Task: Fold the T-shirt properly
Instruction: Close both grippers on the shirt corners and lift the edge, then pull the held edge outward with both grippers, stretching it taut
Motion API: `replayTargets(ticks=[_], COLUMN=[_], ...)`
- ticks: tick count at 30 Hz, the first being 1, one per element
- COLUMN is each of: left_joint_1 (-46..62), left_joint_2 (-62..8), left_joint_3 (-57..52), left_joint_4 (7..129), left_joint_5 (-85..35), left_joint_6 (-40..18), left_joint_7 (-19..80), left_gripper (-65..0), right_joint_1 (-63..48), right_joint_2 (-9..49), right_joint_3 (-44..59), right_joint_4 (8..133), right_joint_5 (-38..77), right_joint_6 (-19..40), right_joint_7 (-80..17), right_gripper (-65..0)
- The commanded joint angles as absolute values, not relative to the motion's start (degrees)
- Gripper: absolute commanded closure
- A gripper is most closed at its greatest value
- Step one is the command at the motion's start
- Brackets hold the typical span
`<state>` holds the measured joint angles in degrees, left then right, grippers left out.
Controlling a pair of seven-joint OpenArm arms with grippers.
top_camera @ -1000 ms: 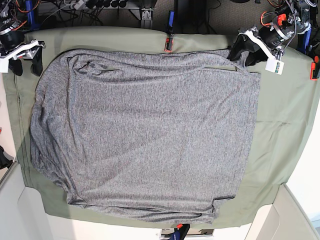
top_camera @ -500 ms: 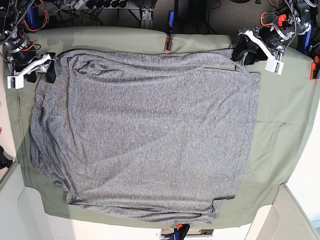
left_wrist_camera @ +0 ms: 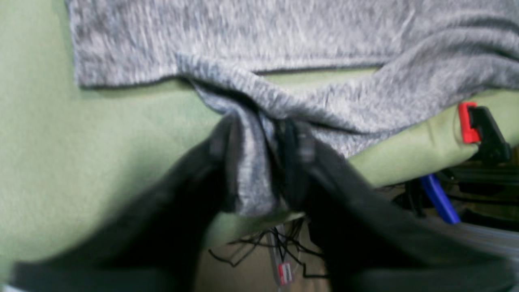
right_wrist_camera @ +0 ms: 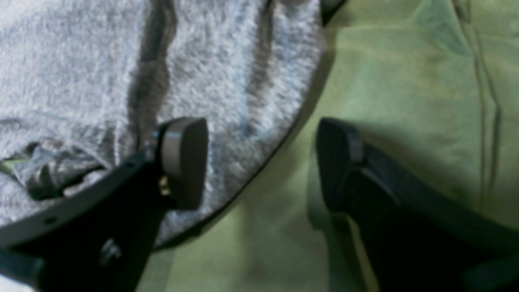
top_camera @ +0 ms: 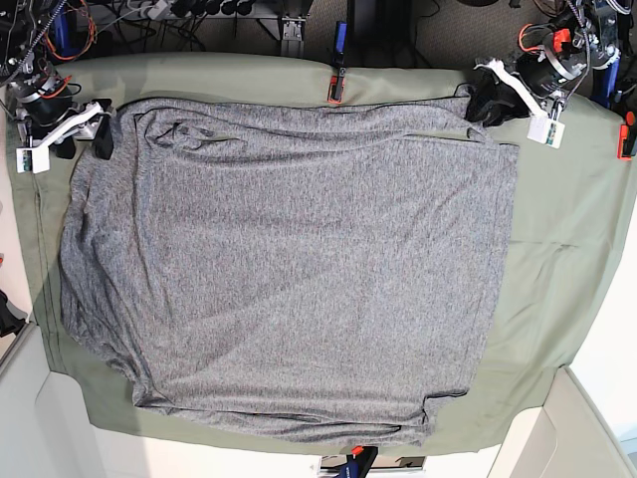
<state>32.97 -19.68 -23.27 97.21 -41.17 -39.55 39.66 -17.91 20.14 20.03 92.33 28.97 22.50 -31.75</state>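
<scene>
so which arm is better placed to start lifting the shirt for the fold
The left. Its gripper already pinches a bunched corner of the T-shirt between its fingers. The right gripper is open, straddling the shirt's edge over the green cloth, gripping nothing yet.

Base view is evenly lit from above, soft and diffuse, no hard glare anywhere. The T-shirt reads crisp here, its heathered knit sharp, with thin dark shadow lines only along folds and the lower hem. The olive cloth looks flat and matte, and the far right edge washes out pale.

Left wrist view is dimmer and soft all over: the left pincer is a black smear, close and out of focus, and the fabric grain streaks sideways.

Right wrist view is blurred too. The right pincer throws a soft shadow onto the green cloth beneath, and the grey knit looks fuzzy.
</scene>
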Motion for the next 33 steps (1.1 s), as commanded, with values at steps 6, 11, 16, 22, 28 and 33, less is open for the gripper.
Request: replayTargets(ticks=[6, 11, 16, 22, 28, 33], left_joint_1=[33.5, 33.5, 33.5, 33.5, 31.6, 25.5], left_joint_2=[-20.2, -20.2, -20.2, -20.3, -25.0, -28.5], left_joint_3=[-23.3, -26.2, -33.0, -38.2, -38.2, -31.7], left_joint_4=[97.6, 98.1, 100.9, 105.4, 106.1, 103.4], left_joint_5=[-40.8, -40.9, -47.4, -55.1, -54.4, -49.6], left_joint_6=[-40.0, -40.0, -40.0, -40.0, -40.0, -40.0], left_joint_7=[41.4, 41.5, 45.4, 49.1, 44.0, 42.4], left_gripper=[0.0, 0.0, 0.0, 0.0, 0.0, 0.0], right_joint_1=[-17.6, -17.6, -17.6, -17.6, -15.6, -11.2], right_joint_2=[20.9, 20.9, 20.9, 21.0, 20.9, 20.9], right_joint_3=[20.5, 20.5, 21.9, 27.0, 27.7, 27.7], right_joint_4=[93.1, 93.6, 96.8, 100.2, 99.5, 95.9], right_joint_5=[29.6, 29.1, 28.9, 31.4, 31.5, 31.5], right_joint_6=[22.9, 22.9, 22.9, 23.0, 24.4, 24.4], right_joint_7=[-33.1, -33.1, -34.4, -35.1, -34.9, -34.8], right_gripper=[-15.0, 0.0, 0.0, 0.0, 0.0, 0.0])
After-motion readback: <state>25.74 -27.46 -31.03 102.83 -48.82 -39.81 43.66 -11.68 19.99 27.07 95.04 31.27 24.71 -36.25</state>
